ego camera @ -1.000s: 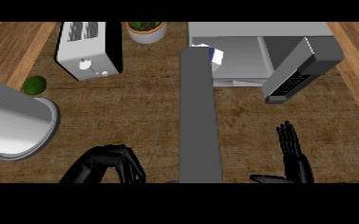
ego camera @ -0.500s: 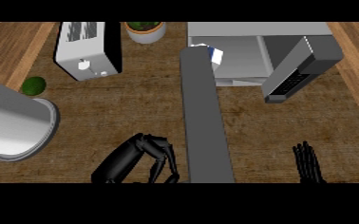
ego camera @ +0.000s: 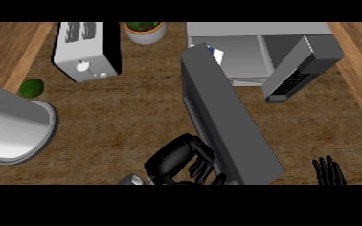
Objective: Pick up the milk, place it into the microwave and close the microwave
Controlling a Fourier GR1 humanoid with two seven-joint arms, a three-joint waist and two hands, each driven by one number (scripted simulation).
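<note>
The milk (ego camera: 216, 54) is a white carton with a blue patch. It peeks out behind the far end of the microwave's open door, right at the microwave's open front. My left hand is at the bottom by that door, without the carton. The microwave (ego camera: 258, 29) stands at the back right. Its pale inside (ego camera: 244, 62) shows, and its door (ego camera: 300, 69) hangs open at the left, reaching towards me. Only the fingers of my right hand (ego camera: 329, 170) show at the lower right edge, straight and pointing up, at rest.
A white toaster (ego camera: 84, 50) stands at the back left and a potted plant (ego camera: 145, 31) beside it. A green fruit (ego camera: 32, 87) lies near the left edge above a big grey pot (ego camera: 21, 129). A black part of my left arm (ego camera: 176, 160) shows at the bottom.
The microwave door has swung so that its near end lies further right, and the milk at its far end has stayed about where it was, at the microwave's opening. My right hand has sunk towards the lower edge.
</note>
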